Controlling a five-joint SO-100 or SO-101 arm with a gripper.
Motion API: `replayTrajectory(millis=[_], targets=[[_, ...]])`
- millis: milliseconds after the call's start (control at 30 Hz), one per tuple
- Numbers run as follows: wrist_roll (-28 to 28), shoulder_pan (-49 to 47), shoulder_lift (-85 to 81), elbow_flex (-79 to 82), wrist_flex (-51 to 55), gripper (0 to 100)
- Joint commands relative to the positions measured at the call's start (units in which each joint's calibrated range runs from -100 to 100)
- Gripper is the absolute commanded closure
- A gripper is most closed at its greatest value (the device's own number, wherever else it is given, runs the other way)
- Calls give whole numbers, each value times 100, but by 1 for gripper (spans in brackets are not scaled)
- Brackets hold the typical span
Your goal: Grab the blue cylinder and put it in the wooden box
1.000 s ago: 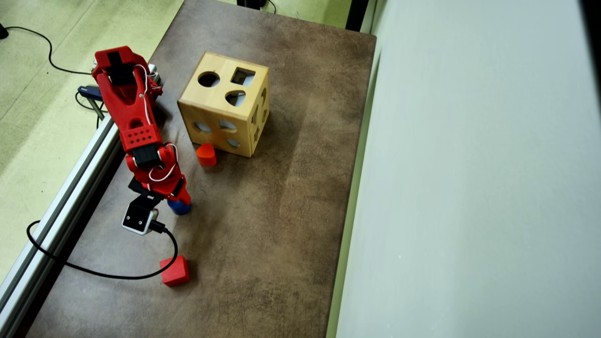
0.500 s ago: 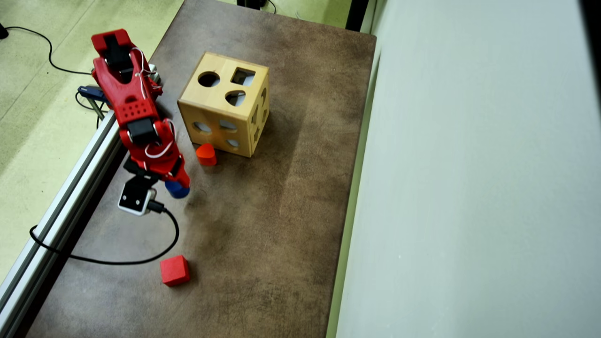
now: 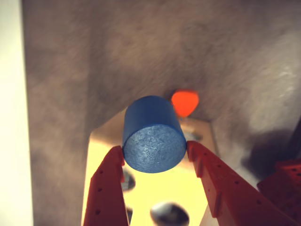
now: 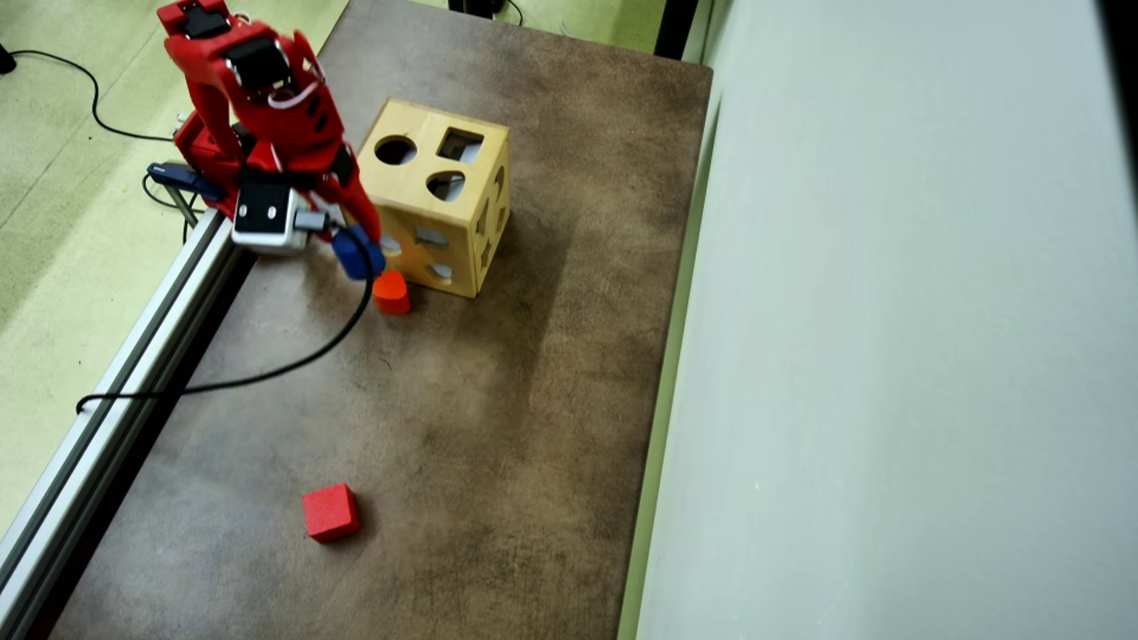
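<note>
My red gripper (image 3: 155, 153) is shut on the blue cylinder (image 3: 153, 136), whose flat round end faces the wrist camera between the two fingers. From overhead, the gripper (image 4: 360, 253) carries the blue cylinder (image 4: 356, 255) in the air beside the left front corner of the wooden box (image 4: 427, 206). The box's top has a round, a square and another shaped hole. In the wrist view the wooden box (image 3: 155, 197) lies blurred below the cylinder.
An orange-red rounded block (image 4: 390, 292) stands on the brown table just in front of the box, also visible as an orange-red block (image 3: 184, 102) in the wrist view. A red cube (image 4: 331, 512) lies near the table's front. A metal rail (image 4: 107, 391) and a black cable (image 4: 267, 373) run along the left.
The arm has lifted the blue cylinder off the table and swung it back toward the wooden box. The wrist has risen well above the table.
</note>
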Motion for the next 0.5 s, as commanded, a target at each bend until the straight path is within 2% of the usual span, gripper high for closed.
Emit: replayTrajectory(millis=[0,200,467], targets=[[-244,-532,-619,-165,138,82],[-752,-1104,-942,-102,154,82],[-1426,-1379,-1010,-66,170,82]])
